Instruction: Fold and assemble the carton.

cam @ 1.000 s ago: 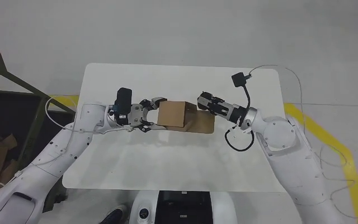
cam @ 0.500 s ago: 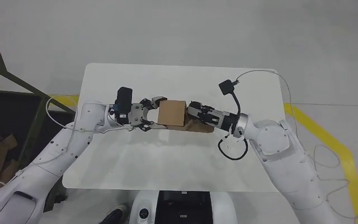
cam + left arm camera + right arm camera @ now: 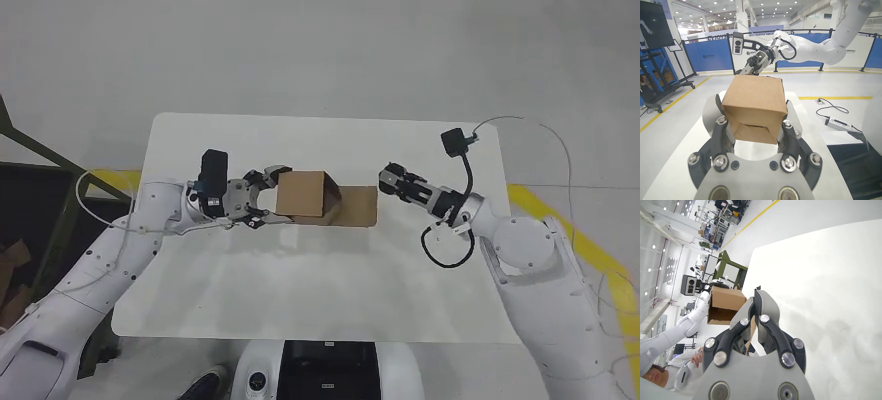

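A brown carton (image 3: 303, 193) hangs high above the middle of the white table (image 3: 300, 290). My left gripper (image 3: 272, 190) is shut on its left end. In the left wrist view the fingers (image 3: 719, 121) clamp both side walls of the carton (image 3: 755, 98), whose open mouth faces the camera. A long flap (image 3: 357, 206) sticks out flat to the right. My right gripper (image 3: 385, 177) sits at that flap's far corner with its fingertips (image 3: 762, 296) pressed together. A thin strip of cardboard flap (image 3: 751, 330) shows between them. The carton (image 3: 727, 297) lies beyond, mouth open.
Bare table surface stretches toward the front edge (image 3: 300, 335) and the back edge (image 3: 320, 118). In the left wrist view the right gripper (image 3: 748, 71) stands behind the carton's far top edge. A power adapter with a cable (image 3: 838, 125) lies on the floor.
The right gripper had pushed in against the carton's open right end, then drew back to the right. The flap now lies stretched out. The left gripper and carton shifted slightly toward the table's back.
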You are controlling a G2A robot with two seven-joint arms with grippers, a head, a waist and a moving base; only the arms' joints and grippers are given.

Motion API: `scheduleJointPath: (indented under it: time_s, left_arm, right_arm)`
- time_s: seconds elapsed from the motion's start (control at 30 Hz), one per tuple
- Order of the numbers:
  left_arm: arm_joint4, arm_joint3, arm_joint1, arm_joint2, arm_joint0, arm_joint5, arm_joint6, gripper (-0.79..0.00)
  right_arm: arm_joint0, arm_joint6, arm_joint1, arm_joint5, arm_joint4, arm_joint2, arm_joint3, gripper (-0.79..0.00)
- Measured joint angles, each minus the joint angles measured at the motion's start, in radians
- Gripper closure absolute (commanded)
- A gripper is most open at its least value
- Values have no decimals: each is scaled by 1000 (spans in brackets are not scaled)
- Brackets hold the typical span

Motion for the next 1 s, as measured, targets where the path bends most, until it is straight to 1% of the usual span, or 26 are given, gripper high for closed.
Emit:
scheduleJointPath:
  time_s: [0.2,0.33,0.37,0.4,0.5,0.6,0.77,1.0]
  left_arm:
    - [-1,-9,-3,-11,5,0,-6,-191]
    - [-3,-13,-8,-16,6,0,-8,-185]
    - [-4,-12,-9,-17,6,0,-8,-182]
    - [-4,-12,-10,-17,6,0,-8,-175]
    - [-2,-11,-13,-20,6,0,-9,-163]
    - [1,-9,-16,-21,8,0,-12,-157]
    - [13,-7,-18,-10,13,0,-25,-157]
    - [24,-1,-20,12,7,0,-31,-145]
  right_arm:
    - [-25,-5,1,11,31,-3,39,0]
    - [-37,36,-2,8,81,-38,35,0]
    - [-40,39,-3,1,97,-43,36,-55]
    - [-42,38,-4,-5,114,-47,38,-71]
    - [-50,23,-8,-26,173,-58,44,-52]
    - [-55,10,-11,-44,210,-69,50,0]
    - [-47,-12,-11,-57,191,-74,48,0]
    - [-21,2,-9,-35,165,-81,23,0]
